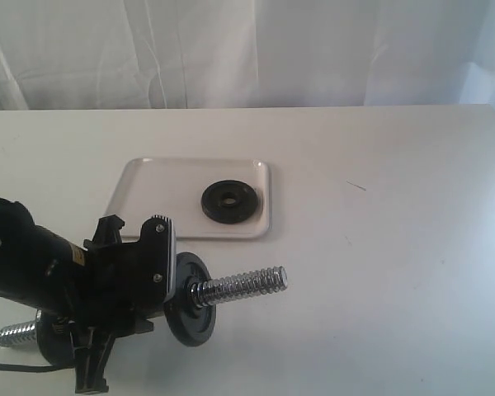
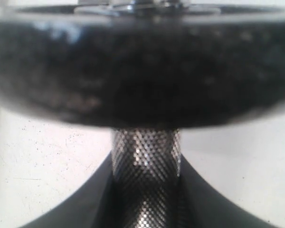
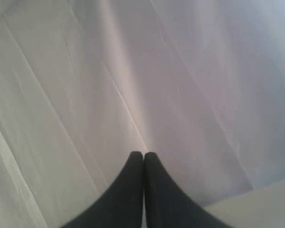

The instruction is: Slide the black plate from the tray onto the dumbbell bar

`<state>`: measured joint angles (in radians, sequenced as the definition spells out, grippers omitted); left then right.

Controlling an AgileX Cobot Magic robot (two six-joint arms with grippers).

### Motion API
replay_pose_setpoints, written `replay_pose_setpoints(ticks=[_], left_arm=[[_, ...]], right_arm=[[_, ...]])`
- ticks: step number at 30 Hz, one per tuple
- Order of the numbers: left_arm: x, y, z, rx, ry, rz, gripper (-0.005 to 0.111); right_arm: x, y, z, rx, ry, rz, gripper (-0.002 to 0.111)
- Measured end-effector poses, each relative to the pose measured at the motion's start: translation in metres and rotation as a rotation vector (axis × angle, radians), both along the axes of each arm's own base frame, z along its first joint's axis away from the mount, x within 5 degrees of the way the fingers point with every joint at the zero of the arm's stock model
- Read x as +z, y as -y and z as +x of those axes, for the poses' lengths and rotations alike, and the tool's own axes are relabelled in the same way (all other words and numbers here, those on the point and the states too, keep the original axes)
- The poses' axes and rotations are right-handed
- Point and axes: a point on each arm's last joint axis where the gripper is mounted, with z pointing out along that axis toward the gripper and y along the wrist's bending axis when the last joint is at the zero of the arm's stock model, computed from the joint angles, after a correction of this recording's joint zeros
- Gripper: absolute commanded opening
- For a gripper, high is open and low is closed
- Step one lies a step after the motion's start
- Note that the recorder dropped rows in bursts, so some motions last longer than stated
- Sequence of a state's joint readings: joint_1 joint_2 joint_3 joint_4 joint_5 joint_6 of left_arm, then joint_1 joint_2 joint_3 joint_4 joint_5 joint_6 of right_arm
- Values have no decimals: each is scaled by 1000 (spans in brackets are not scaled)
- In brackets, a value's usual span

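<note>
White worktop (image 1: 396, 247) before white curtain (image 1: 247, 49): small round black iron plate (image 1: 228, 201) lies in shallow white tray (image 1: 148, 177), left gripper (image 1: 157, 264) clamps chrome dumbbell bar (image 1: 243, 285) mid-shaft, right gripper (image 3: 143, 159) closed and empty, so plate pickup looks next, likely needing it to open over the tray.

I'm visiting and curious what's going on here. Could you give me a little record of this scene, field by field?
tray: white, on the table
plate on tray: black, flat, alone there, untouched
bar: chrome, gripped by the left hand, threaded end free
plate on bar: black, sits on the bar beside the left hand
right hand: shut, empty, facing white cloth
</note>
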<state>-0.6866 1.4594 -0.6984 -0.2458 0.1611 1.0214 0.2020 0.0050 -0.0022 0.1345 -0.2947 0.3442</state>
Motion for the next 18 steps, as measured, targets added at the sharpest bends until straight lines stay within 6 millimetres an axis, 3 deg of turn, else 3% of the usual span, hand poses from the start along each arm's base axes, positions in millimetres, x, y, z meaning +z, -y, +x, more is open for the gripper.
replay_pose_setpoints(ticks=[8,13,18], left_arm=[[0,0,0,22,-10,-7,0],[0,0,0,26,-12,-9,0],[0,0,0,26,-12,-9,0]], right_arm=[[9,2,-4,-13,107,33,0],[-2,-1,2,24,-104,24,0],[16,-8,19,51,-332,-26,0]])
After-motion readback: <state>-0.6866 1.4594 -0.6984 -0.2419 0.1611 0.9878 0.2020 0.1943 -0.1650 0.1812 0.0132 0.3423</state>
